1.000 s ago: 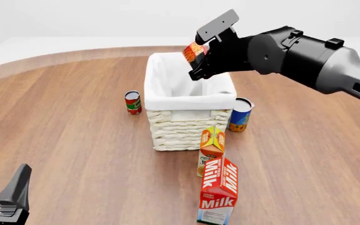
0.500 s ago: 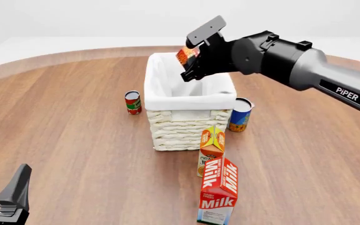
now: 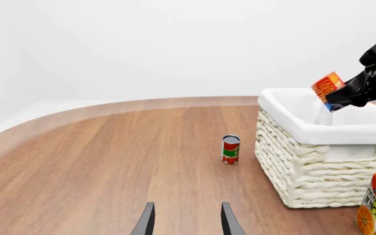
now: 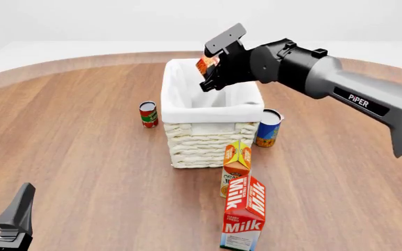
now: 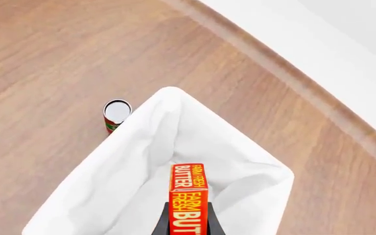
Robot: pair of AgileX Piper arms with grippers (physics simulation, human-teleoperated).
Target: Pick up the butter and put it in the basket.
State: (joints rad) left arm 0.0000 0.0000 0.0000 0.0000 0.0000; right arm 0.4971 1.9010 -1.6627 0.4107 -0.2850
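Observation:
My right gripper [image 4: 210, 70] is shut on the butter [image 4: 204, 65], a small red-orange box with white lettering, and holds it in the air over the open top of the basket [image 4: 187, 112]. In the right wrist view the butter [image 5: 188, 198] sits between the fingers above the basket's white cloth lining [image 5: 149, 161]. In the left wrist view the butter [image 3: 326, 86] hangs above the basket [image 3: 305, 166]. My left gripper [image 3: 185, 226] is open and empty, low over the table at the near left [image 4: 6, 222].
A red tomato can [image 4: 148, 114] stands left of the basket. A blue-orange can [image 4: 267, 127] stands at its right. An orange juice carton [image 4: 235, 166] and a tall red Milk carton [image 4: 244, 213] stand in front of the basket.
My right gripper has moved left and slightly forward with the butter, from the basket's right rear rim to over its inside. The left arm has not moved.

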